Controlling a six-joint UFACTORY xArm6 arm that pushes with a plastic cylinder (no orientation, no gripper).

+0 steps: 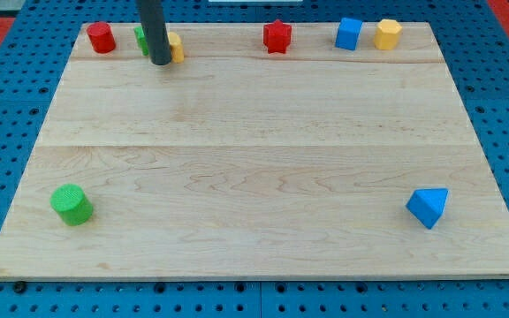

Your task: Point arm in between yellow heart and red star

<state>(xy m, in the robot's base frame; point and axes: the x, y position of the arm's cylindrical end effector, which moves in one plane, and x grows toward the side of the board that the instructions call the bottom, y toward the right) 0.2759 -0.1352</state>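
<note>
Board: we see pale, smooth wood (254, 177).
Red star (277, 36): at the view's top, middle.
Yellow heart (176, 47): half hidden, left of the star.
My tip (161, 62): a bare dark rod, upright, touching the heart's left side, with no jaws.

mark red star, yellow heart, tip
red star (277, 36), camera view, centre of its top face
yellow heart (177, 47), camera view, right part showing beside the rod
my tip (161, 62), camera view, rod's very end

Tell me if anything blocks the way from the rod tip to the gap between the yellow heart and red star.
Nothing visible does. My tip sits just left of the yellow heart; bare board lies between it and the red star.
</note>
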